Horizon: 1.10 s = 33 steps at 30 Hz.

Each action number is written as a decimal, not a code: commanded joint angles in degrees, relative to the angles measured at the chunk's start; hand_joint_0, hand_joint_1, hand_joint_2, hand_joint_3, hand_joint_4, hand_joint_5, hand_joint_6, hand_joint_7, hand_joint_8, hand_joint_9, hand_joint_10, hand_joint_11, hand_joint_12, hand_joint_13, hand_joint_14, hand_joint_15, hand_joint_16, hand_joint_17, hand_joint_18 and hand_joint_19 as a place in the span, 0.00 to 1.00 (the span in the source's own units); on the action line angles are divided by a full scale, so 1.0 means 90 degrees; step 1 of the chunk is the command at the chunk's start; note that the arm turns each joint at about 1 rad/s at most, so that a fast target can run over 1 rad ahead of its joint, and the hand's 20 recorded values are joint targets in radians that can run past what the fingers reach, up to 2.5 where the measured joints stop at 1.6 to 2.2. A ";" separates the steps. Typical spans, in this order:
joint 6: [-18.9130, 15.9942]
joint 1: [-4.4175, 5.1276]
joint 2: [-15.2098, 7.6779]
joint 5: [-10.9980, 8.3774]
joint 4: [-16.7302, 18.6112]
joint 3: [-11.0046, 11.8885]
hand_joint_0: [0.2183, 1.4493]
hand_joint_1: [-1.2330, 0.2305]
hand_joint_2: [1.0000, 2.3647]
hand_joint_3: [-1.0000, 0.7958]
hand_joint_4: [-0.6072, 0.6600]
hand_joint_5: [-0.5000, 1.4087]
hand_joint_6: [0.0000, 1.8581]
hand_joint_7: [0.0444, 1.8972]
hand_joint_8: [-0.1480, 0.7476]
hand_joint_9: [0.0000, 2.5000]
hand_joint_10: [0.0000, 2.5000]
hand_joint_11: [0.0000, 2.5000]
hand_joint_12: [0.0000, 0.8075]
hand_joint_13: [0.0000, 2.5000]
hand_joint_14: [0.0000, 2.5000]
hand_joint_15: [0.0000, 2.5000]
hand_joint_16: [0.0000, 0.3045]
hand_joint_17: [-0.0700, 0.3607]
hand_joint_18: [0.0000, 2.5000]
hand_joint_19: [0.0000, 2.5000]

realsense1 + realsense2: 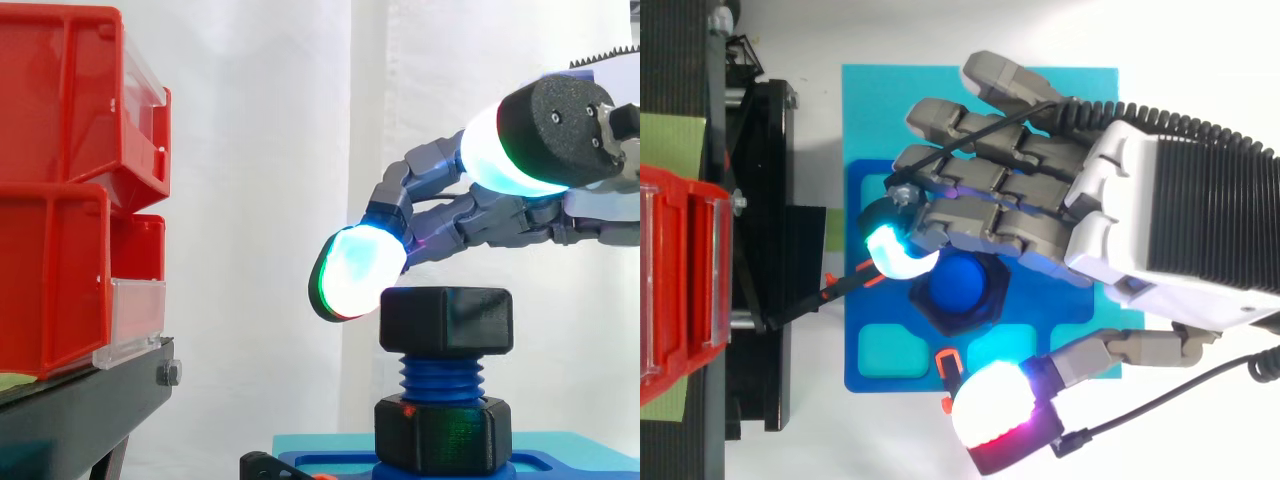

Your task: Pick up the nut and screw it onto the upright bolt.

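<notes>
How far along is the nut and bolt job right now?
Done: the nut already sits on the top of the upright bolt. In hand: nothing; the hand hovers open above it, one fingertip beside the nut. Left: turning it down the bare threads.

The side camera sits close and about level with the work, looking across it toward the white curtain [280, 150]. The stacked red plastic bins [60, 200] on their black metal stand [90, 400] take the left of its frame. The upright blue threaded bolt [441, 375] stands low at centre, and the grey-fingered robot hand [480, 220] enters from the right. The top camera, also near, looks down, seemingly almost plumb, with the bins along its left edge. Both views share bolt [960, 285], hand [1140, 190], bins, stand and the flat light-blue base [1080, 100].
</notes>
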State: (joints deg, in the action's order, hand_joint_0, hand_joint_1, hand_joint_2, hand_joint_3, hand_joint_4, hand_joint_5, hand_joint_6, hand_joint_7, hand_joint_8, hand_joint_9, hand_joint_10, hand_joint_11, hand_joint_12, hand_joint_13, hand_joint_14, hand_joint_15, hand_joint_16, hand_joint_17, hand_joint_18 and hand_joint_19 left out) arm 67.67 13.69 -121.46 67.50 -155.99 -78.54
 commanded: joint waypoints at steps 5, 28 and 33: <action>0.0000 -0.0027 0.0000 0.0068 -0.0158 -0.0004 0.13 0.67 0.00 0.28 0.67 0.20 0.27 0.47 0.50 0.21 0.00 0.00 0.49 0.06 0.00 0.00 0.19 0.46 0.00 0.00; 0.0000 -0.0105 0.0010 0.0156 -0.0295 -0.0004 0.16 0.67 0.00 0.28 0.63 0.27 0.27 0.65 0.49 0.37 0.00 0.00 0.45 0.16 0.00 0.00 0.15 0.40 0.01 0.00; 0.0000 -0.0154 0.0010 0.0156 -0.0324 0.0006 0.16 0.67 0.00 0.28 0.62 0.27 0.27 0.66 0.48 0.39 0.00 0.00 0.44 0.18 0.00 0.00 0.14 0.39 0.03 0.00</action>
State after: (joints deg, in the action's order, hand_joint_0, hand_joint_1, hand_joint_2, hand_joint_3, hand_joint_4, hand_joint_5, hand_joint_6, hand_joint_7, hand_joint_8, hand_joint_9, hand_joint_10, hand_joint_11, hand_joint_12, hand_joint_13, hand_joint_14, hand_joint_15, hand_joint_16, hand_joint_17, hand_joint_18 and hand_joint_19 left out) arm 67.68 12.57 -121.38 68.90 -158.73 -78.51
